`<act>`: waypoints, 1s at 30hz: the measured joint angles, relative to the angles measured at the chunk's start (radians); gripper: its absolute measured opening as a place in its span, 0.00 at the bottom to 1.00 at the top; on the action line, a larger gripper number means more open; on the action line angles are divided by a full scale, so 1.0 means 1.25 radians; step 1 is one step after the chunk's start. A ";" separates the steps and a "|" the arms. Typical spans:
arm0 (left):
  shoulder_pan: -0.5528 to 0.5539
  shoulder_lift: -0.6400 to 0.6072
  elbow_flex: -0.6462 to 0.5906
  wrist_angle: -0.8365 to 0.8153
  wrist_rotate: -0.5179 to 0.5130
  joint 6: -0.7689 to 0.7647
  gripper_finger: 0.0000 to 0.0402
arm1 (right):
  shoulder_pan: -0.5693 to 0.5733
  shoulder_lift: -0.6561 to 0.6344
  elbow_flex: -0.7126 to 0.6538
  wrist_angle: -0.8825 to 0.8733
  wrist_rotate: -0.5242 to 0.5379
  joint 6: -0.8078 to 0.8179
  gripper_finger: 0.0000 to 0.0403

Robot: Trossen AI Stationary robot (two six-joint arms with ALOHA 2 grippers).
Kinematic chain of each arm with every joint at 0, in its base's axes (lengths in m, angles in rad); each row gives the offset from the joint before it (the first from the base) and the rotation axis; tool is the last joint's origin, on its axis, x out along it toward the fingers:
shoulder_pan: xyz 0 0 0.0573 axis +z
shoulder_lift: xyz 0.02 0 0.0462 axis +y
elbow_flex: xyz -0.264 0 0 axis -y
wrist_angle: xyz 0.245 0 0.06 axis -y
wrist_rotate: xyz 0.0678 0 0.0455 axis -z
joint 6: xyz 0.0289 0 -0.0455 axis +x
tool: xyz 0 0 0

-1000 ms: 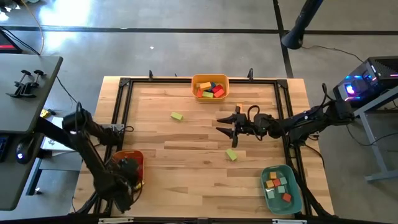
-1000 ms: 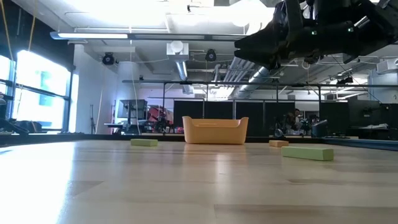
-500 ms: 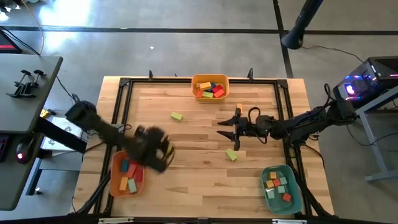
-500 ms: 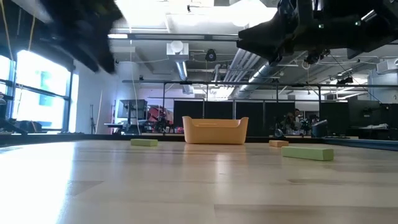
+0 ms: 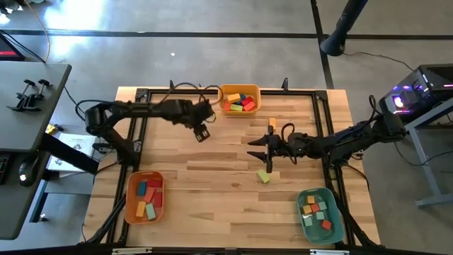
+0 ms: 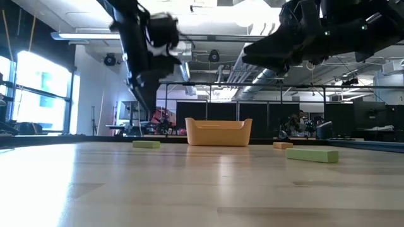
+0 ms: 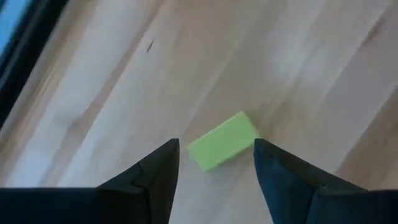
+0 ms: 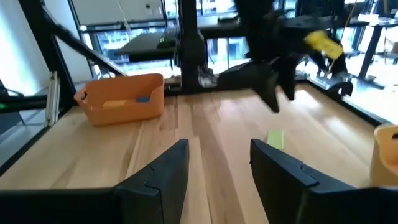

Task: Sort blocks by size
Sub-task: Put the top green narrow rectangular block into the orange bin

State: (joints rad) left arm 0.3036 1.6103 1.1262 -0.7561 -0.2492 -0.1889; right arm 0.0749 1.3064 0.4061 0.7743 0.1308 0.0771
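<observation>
Blocks like the green bar (image 5: 264,176) lying near the teal bin (image 5: 338,212) look light, stiff and smooth, best pinched across their short flat sides. Right gripper (image 5: 265,151) hangs above that bar, fingers apart and empty. Farther off, left gripper (image 5: 202,132) hovers over another green block (image 7: 222,140), jaws open astride it, not touching.

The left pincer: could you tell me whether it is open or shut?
Open. In the wrist view the left pincer shows a clear gap between its fingers, with the green block lying on the table beyond, unheld.
</observation>
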 joint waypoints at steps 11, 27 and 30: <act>0.055 0.110 -0.001 0.015 0.174 0.569 0.46 | 0.076 0.000 0.000 -0.024 0.036 0.004 0.41; 0.088 0.253 0.005 0.042 0.200 0.632 0.58 | 0.121 0.000 0.000 -0.025 0.087 0.031 0.41; 0.085 0.263 0.006 0.035 0.227 0.593 0.44 | 0.126 0.000 0.000 -0.024 0.090 0.031 0.41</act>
State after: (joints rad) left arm 0.4093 1.9388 1.1336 -0.7121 0.0341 0.5526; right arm 0.2330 1.3064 0.4065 0.7446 0.2434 0.1158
